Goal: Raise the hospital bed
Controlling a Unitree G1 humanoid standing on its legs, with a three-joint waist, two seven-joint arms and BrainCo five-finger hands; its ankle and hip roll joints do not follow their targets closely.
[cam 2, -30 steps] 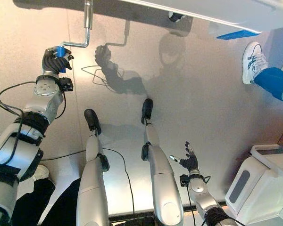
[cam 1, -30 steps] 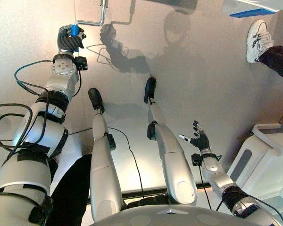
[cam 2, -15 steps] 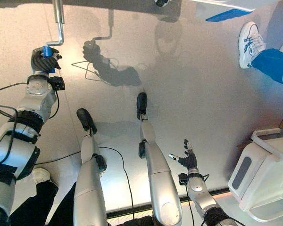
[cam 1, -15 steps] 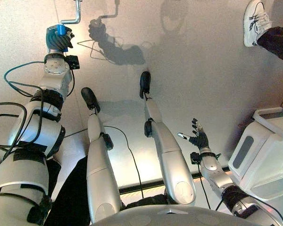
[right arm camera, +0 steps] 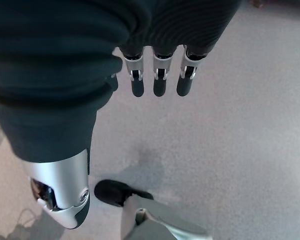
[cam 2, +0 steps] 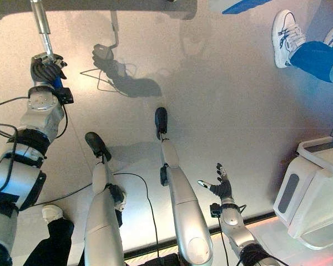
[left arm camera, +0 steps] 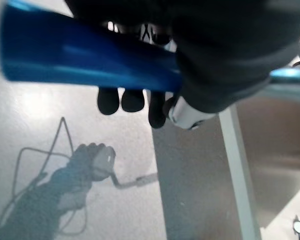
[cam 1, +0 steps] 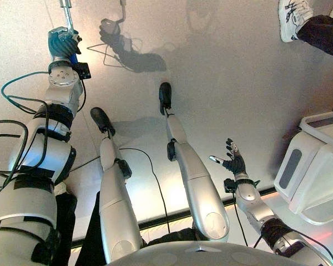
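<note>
Gripping blue crank handle (left arm camera: 85,62) with left robot hand (cam 1: 62,43).

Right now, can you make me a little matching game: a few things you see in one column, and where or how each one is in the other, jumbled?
Things:
1. left hand
2. right hand
3. crank handle
4. white shoe

States:
A. blue, lying across the palm
B. open, fingers straight, holding nothing
C. on the floor at the far right, worn by a person
D. curled round the crank

Pairs: 1-D, 2-B, 3-A, 4-C
</note>
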